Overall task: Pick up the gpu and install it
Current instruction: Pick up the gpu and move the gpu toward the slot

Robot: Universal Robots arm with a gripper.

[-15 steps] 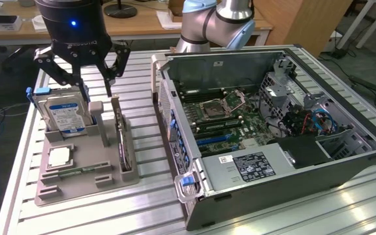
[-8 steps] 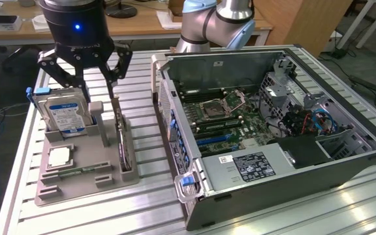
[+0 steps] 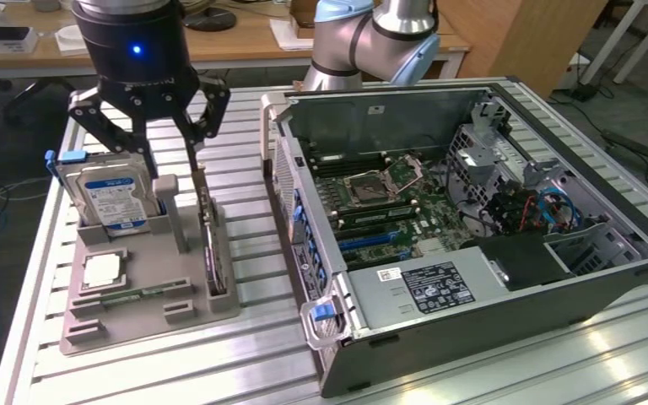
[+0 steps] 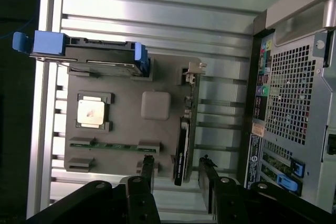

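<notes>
The gpu [image 3: 213, 253] is a thin dark card standing on edge in a slot along one side of the grey holder block [image 3: 155, 325]. In the wrist view the gpu [image 4: 182, 142] runs lengthwise between my two fingers, its silvery bracket end farthest from them. My gripper [image 3: 175, 173] hangs just above the card's near end, open and holding nothing. Seen from the wrist, the gripper [image 4: 177, 174] straddles the card's near end, one finger on each side, apart from it. The open computer case [image 3: 471, 211] lies at the exterior view's right with its motherboard slots [image 3: 375, 240] exposed.
On the same holder block [image 4: 131, 129] stand a silver hard drive [image 3: 108, 196] with a blue label, a square processor chip [image 3: 104, 270] and a narrow green memory stick [image 3: 132, 295]. The case's perforated rear panel [image 4: 294, 103] is close beside the block. All rests on a slatted aluminium table [image 3: 256, 363].
</notes>
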